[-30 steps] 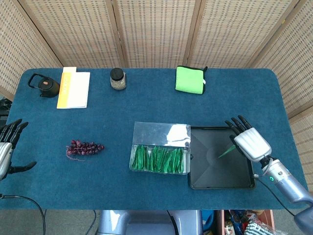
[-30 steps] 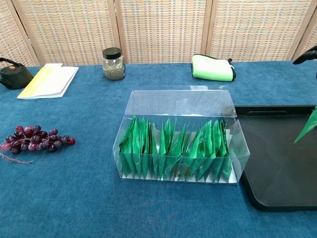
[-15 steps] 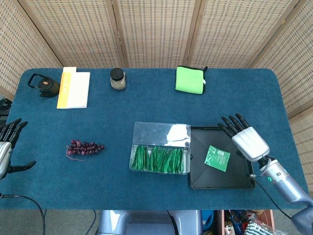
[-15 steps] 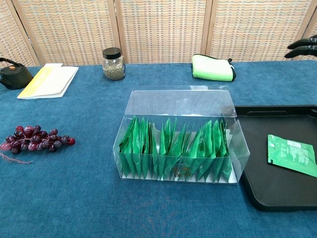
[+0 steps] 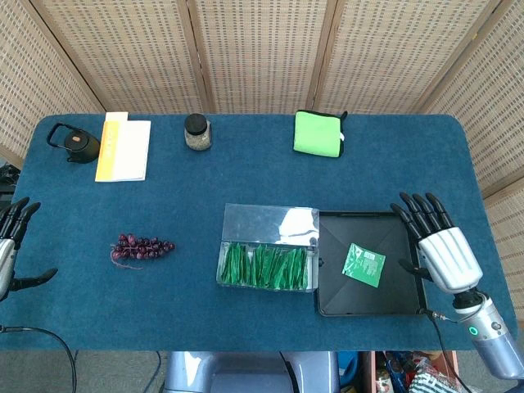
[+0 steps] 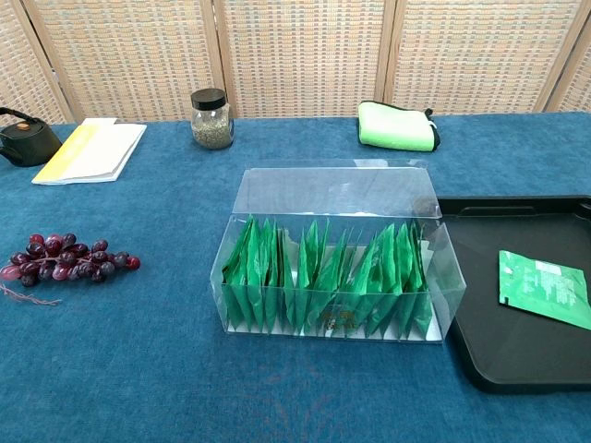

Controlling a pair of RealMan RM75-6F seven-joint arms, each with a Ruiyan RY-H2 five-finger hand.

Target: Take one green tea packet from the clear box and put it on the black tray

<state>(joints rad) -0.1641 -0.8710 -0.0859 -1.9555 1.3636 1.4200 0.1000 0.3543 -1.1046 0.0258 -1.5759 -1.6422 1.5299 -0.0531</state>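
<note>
One green tea packet [image 5: 363, 264] [image 6: 544, 289] lies flat on the black tray [image 5: 340, 301] [image 6: 489, 351], near its middle. The clear box [image 5: 268, 246] [image 6: 332, 268] sits just left of the tray, lid tipped back, with several green packets standing upright in a row. My right hand [image 5: 440, 244] hovers at the tray's right edge with its fingers spread and nothing in it, apart from the packet. My left hand [image 5: 10, 246] hangs off the table's left edge, fingers apart and empty. Neither hand shows in the chest view.
A bunch of purple grapes [image 5: 141, 247] [image 6: 60, 256] lies left of the box. Along the back stand a black teapot [image 5: 74, 143], a yellow-and-white booklet [image 5: 123, 150], a lidded jar [image 5: 196, 132] [image 6: 211, 118] and a green cloth [image 5: 318, 133] [image 6: 398, 125].
A second ago my right hand held the packet over the tray; it let go and the packet now lies flat. The hand has since drawn back to the right.
</note>
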